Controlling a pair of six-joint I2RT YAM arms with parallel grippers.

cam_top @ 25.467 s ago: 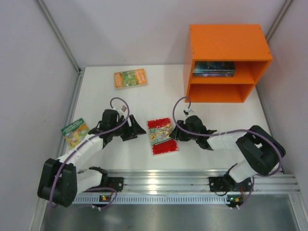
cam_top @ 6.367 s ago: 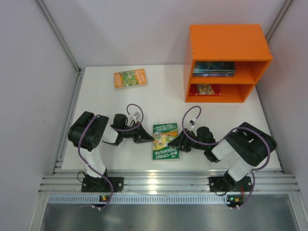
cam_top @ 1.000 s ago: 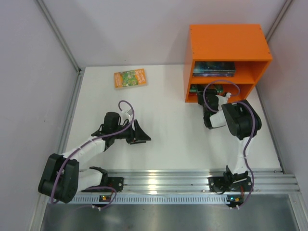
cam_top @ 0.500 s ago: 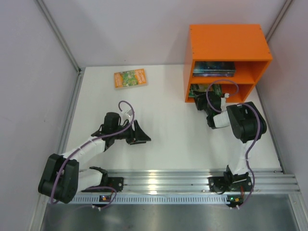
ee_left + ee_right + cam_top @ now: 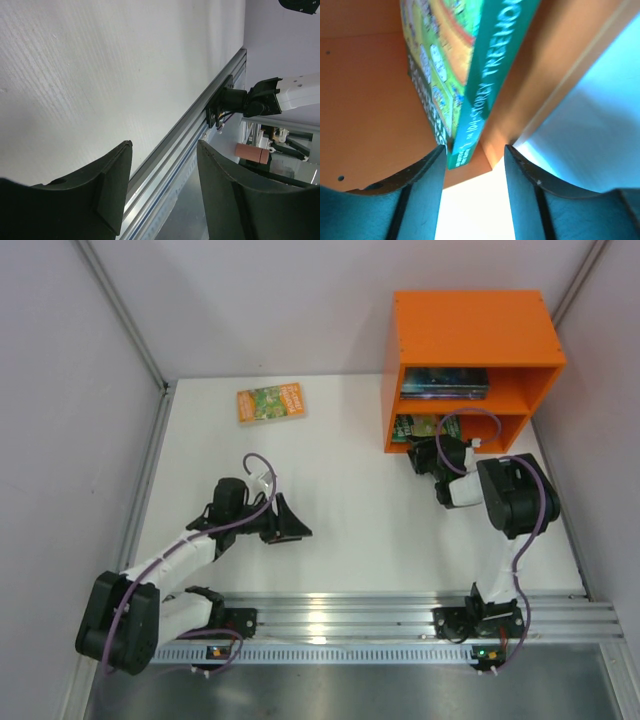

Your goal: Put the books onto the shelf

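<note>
The left fingers (image 5: 105, 185) are held partly apart over the table (image 5: 330, 470), with nothing gripped. An orange-green book (image 5: 270, 402) lies flat near the table's far edge. Further right, the right fingers (image 5: 420, 200) are spread wider than the green book (image 5: 475, 110), whose end sits between them in the lower compartment of the shelf (image 5: 470, 325). Whether they touch it cannot be judged. Dark books (image 5: 445, 383) are stacked in the upper compartment, their covers indistinct.

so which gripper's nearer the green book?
Right. The right gripper is at the mouth of the shelf's lower compartment, fingers either side of the green book's near end. The left gripper hangs open over the table, well off to the left.
</note>
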